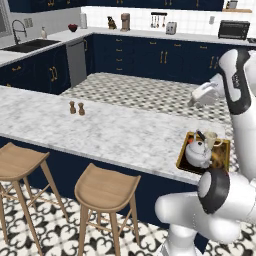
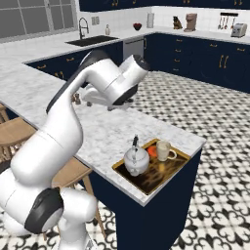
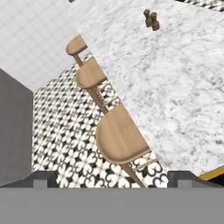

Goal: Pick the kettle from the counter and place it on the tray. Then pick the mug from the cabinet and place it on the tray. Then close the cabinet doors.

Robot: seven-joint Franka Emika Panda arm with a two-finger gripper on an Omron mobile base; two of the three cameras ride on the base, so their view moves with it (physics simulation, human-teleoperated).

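White-grey marble counter [image 2: 102, 129], long peninsula, navy base. Three tan wooden bar stools [image 3: 118, 138] along its outer edge on patterned black-white floor tile. Flat rectangular tray [image 2: 168, 172] with shiny gold rim and dark mottled inside sits at the counter's end corner, by the edge. On it: rounded silver-grey kettle [image 2: 136, 160] with dark handle at the tray's near end, small cream speckled mug [image 2: 163, 151] upright just beside it, handle outward. Two small brown shakers [image 1: 77, 108] mid-counter, well apart from the tray. My gripper [image 3: 112, 177] hangs above the counter edge; finger tips [image 3: 41, 177] spread wide, holding nothing.
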